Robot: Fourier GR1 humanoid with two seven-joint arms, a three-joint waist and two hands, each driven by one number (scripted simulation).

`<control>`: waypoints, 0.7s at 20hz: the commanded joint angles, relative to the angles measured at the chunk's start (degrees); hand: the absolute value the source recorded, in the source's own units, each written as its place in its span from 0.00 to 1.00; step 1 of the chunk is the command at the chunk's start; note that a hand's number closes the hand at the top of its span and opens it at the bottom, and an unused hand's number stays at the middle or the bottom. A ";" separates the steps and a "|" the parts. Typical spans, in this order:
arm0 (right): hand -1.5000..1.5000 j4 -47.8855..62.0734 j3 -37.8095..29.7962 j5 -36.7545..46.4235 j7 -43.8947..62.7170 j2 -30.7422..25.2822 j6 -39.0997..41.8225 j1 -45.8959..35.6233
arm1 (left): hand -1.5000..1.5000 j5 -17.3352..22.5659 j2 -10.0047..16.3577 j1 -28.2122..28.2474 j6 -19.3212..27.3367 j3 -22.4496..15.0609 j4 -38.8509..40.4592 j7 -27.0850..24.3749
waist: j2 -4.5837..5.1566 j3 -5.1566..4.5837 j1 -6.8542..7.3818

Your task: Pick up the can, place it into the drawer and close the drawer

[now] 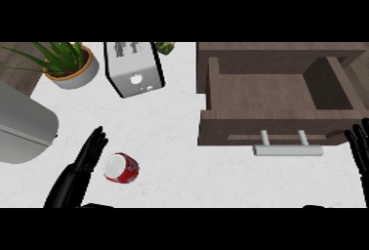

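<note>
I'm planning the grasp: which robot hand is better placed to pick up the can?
Left. The left robot hand is open right beside the red can, while the right robot hand rests open at the view's right edge, past the handle of the open drawer.

Red can (121, 168), silver end showing, sits well left of the open brown drawer (261, 93).

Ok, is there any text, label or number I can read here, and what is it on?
No text can be read in the head view.
Red can: pale markings, too blurred to read.
Silver appliance: small dark and light marks, too small to read.
Drawer: no markings.
</note>
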 commanded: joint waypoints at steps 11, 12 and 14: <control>0.00 -2.76 -1.24 -0.26 0.31 1.25 1.64 2.19 | 0.00 0.41 2.60 -1.47 -3.75 5.51 14.28 -11.16 | -0.02 0.01 -0.07; 0.00 2.46 -1.03 1.16 -3.80 0.90 2.13 -0.06 | 0.00 -1.71 2.17 -4.88 -2.46 5.61 20.81 -14.26 | 0.02 0.01 -0.09; 0.00 -2.58 2.79 4.31 -0.23 3.68 -0.70 1.15 | 0.00 -1.65 1.63 -0.26 -2.46 4.81 17.05 -14.40 | -0.01 0.00 0.01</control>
